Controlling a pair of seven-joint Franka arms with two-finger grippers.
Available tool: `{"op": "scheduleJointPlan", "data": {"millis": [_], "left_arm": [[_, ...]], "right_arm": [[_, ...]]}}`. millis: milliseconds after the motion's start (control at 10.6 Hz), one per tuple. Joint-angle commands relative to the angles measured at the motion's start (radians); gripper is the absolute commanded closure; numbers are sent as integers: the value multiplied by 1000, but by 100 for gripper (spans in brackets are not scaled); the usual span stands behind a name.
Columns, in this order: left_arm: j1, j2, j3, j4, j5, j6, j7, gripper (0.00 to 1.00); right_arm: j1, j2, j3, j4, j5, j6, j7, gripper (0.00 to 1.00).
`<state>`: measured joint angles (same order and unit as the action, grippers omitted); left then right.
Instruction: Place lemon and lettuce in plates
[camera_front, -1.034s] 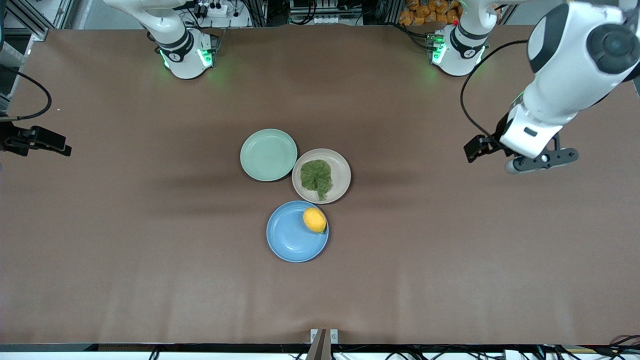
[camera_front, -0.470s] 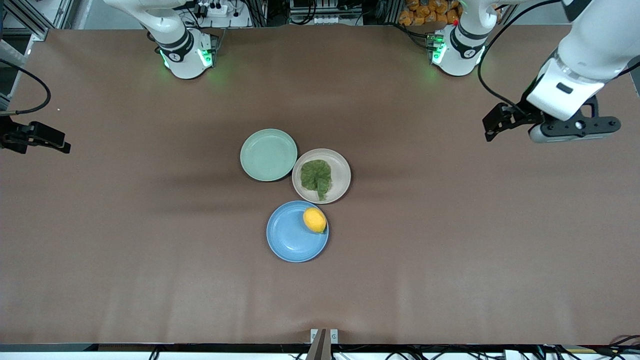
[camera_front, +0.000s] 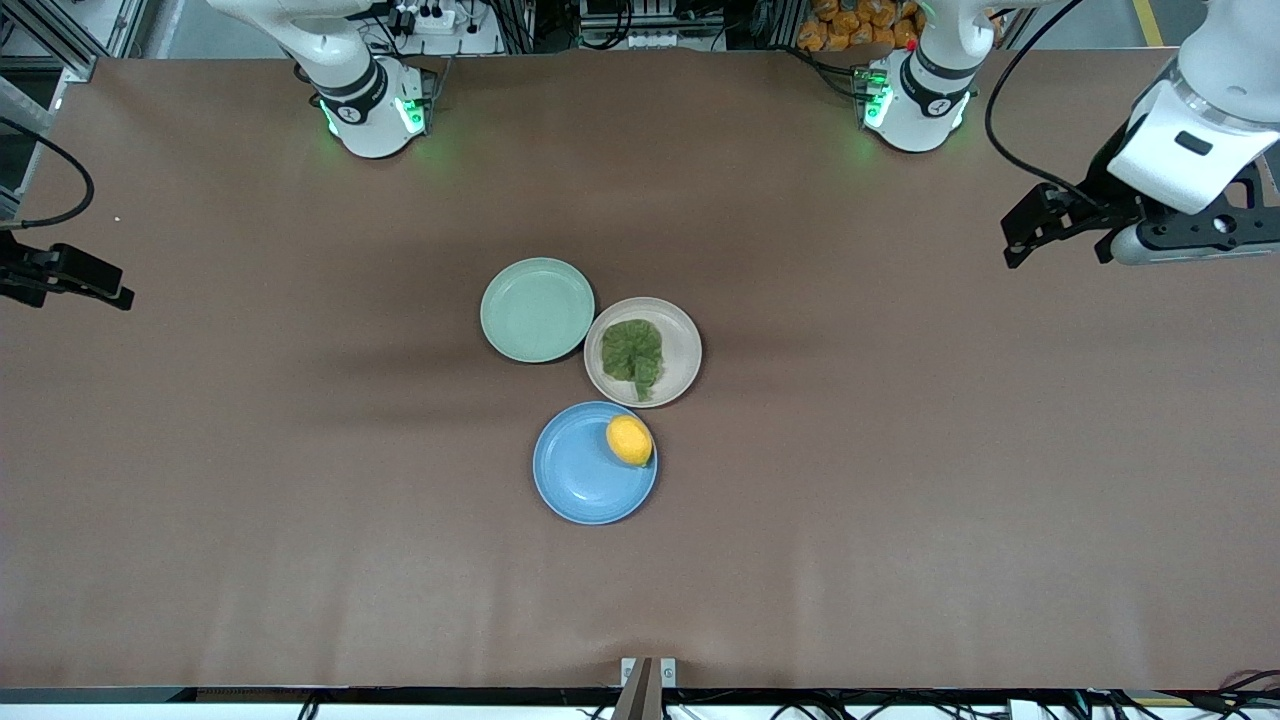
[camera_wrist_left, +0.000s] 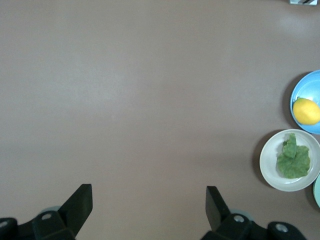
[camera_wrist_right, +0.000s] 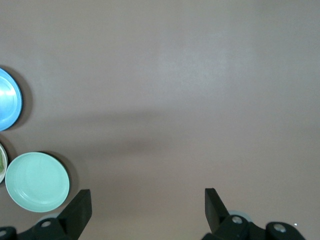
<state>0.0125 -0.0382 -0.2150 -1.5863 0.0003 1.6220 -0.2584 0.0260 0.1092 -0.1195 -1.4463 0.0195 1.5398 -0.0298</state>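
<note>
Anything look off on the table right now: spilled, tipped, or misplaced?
Nothing stands out. The lemon sits in the blue plate, near its rim; the lettuce lies flat in the beige plate. The mint plate is bare. Both grippers are open, away from the plates.

The right claw (camera_front: 20, 275) is mostly cut off at the front view's edge. In the right wrist view, the round sky-blue plate (camera_wrist_right: 7, 106) is cut by the edge.

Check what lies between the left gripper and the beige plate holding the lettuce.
Only bare brown table. The left wrist view shows nothing between the open left gripper and the beige plate with the lettuce.
</note>
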Motion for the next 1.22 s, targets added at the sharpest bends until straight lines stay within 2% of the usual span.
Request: {"op": "scheduleJointPlan", "data": {"millis": [0, 1128], "left_arm": [[3, 18, -15, 45, 10, -54, 31, 0], [-2, 15, -38, 48, 9, -110, 31, 0]], "right_arm": [[2, -25, 8, -3, -13, 10, 56, 0], [0, -22, 8, -5, -15, 20, 91, 0]]}}
